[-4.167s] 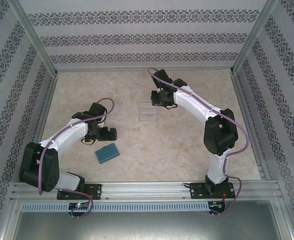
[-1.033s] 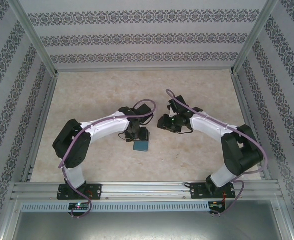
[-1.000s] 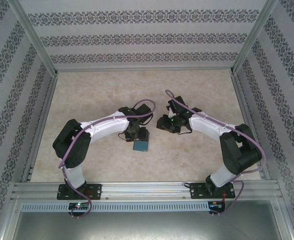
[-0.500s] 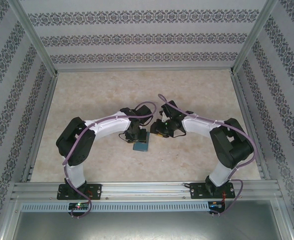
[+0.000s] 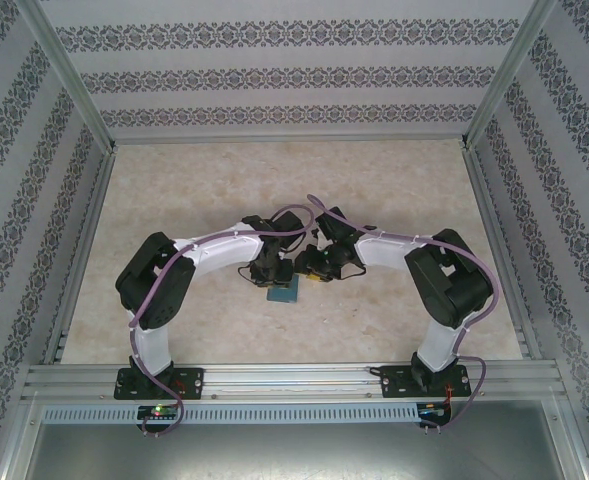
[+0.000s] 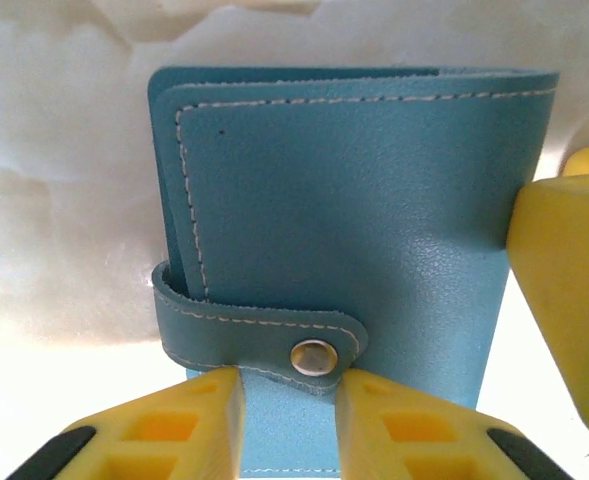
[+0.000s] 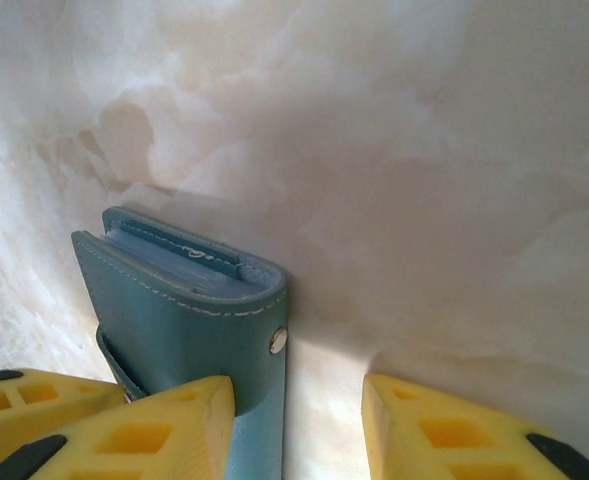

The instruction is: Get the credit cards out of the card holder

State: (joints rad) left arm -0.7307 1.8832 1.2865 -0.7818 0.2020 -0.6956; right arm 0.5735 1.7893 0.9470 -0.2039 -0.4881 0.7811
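The card holder (image 5: 283, 294) is a teal case lying closed at the table's middle, its snap strap (image 6: 264, 335) fastened. My left gripper (image 6: 289, 388) hovers right over it, jaws narrowly apart, the yellow fingertips (image 6: 209, 400) flanking the strap's snap end. My right gripper (image 7: 296, 392) is open at the holder's right edge. One of its fingers (image 7: 179, 425) rests over the teal cover and the other finger (image 7: 439, 430) is above bare table. Blue-grey inner layers (image 7: 174, 262) show at the holder's end. The credit cards are hidden inside.
Both arms meet at the table's centre (image 5: 294, 265), wrists nearly touching. The beige marbled tabletop (image 5: 394, 190) is bounded by patterned walls (image 5: 294, 75) and aluminium rails (image 5: 294, 380) along the near edge.
The right arm has moved toward the near edge until its gripper reached the card holder. The left gripper's jaws have narrowed around the strap end. The holder has moved right to the table's middle.
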